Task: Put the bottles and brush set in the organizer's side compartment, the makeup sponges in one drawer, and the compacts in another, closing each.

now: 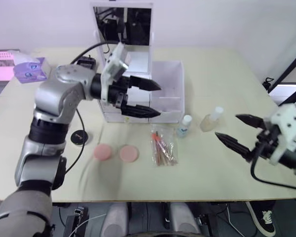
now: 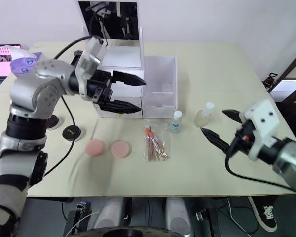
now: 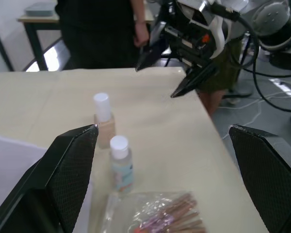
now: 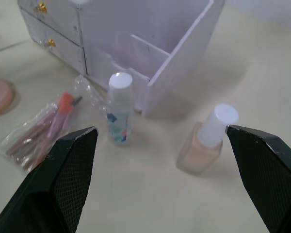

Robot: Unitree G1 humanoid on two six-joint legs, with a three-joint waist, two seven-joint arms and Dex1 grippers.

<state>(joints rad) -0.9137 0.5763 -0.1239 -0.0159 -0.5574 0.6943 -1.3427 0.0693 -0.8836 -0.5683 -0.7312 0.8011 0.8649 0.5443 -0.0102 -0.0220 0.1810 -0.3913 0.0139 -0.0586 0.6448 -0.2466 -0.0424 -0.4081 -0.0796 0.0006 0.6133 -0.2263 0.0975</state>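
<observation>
Hovering wide open at centre frame, your left gripper (image 1: 155, 100) fronts the organizer (image 1: 163, 91). Your right gripper (image 1: 240, 131), also spread, sits right of the tan bottle (image 1: 210, 120).

No words or numbers to read here; the clear bottle (image 4: 119, 112), middle of the right wrist view, wears a blue-patterned label, possibly with print, but nothing legible, and the lilac tissue box (image 1: 30, 69) at upper left shows only shapes

cream table (image 1: 222, 163) against a pale wall (image 1: 212, 19) — person (image 3: 102, 34) standing beyond.
</observation>
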